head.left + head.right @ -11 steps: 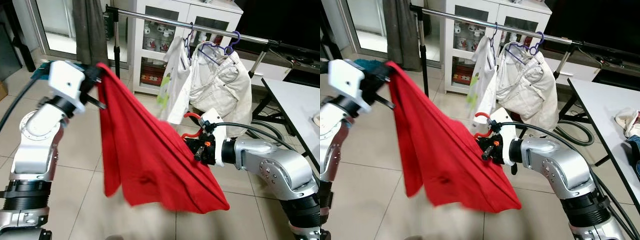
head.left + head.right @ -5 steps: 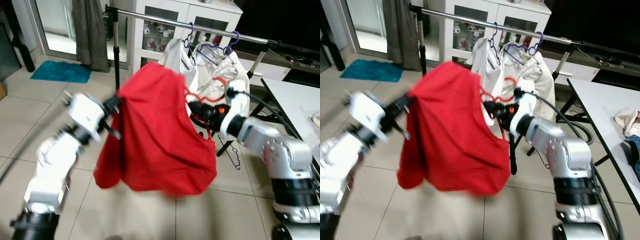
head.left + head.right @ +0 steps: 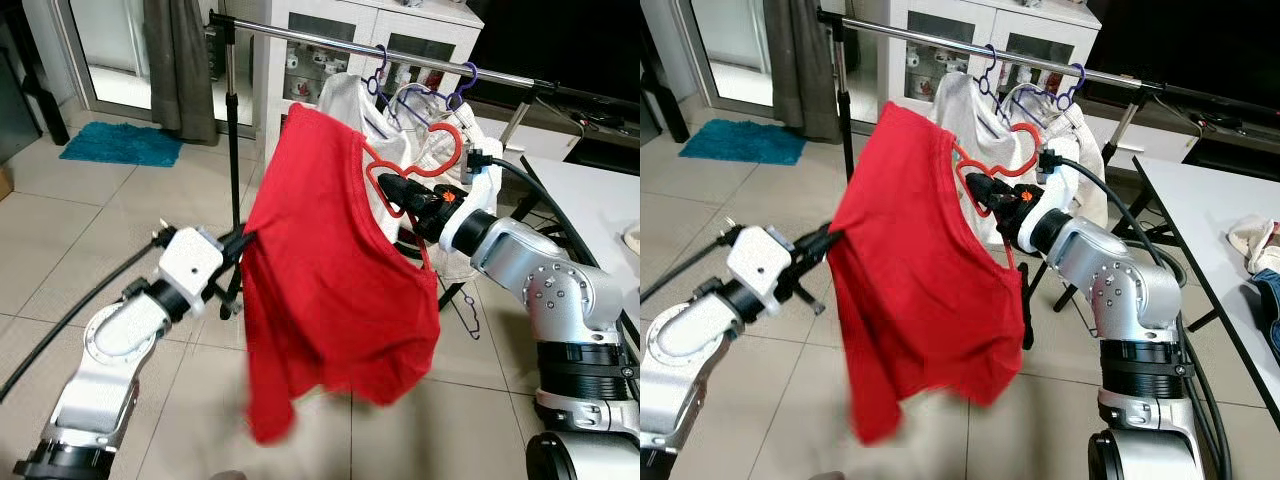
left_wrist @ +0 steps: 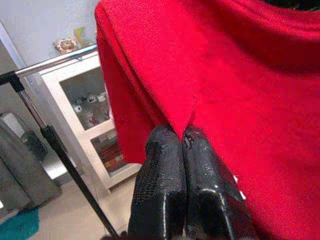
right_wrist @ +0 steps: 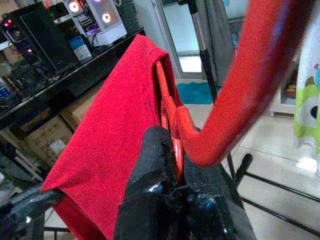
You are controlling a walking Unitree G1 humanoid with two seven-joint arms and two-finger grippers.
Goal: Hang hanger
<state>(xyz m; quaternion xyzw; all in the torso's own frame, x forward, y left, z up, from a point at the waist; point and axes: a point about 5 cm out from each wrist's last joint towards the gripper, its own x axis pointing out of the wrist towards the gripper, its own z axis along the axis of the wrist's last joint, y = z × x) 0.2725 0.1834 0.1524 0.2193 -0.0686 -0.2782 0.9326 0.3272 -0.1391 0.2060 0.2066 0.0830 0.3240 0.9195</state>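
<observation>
A tiled floor [image 3: 60, 230] spreads under a clothes rail [image 3: 330, 38] that runs across the room in front of a white cabinet [image 3: 330, 70] with glass doors. On the robot's right stands a white desk [image 3: 590, 210], and a teal mat [image 3: 120, 143] lies on the floor near a grey curtain [image 3: 180, 60] on its left.

A red shirt [image 3: 320, 260] hangs in the air between the two arms, below the rail and in front of the pale clothes [image 3: 440, 160] that hang there on purple hangers [image 3: 455, 90]. The shirt's lower edge is blurred. It sits on a red hanger [image 3: 420, 165], whose hook curls up just below the rail, not on it.

The right arm reaches up from the robot's right, and the right gripper [image 3: 405, 192] is clenched on the red hanger at the base of its hook; the right wrist view shows the black fingers [image 5: 155, 165] pressed together around the red plastic, with the shirt draped just beyond them.

The left arm is bent low on the robot's left, and the left gripper [image 3: 245, 240] pinches the side edge of the shirt; in the left wrist view its two fingers [image 4: 165, 170] are closed with a fold of red cloth caught between them.
</observation>
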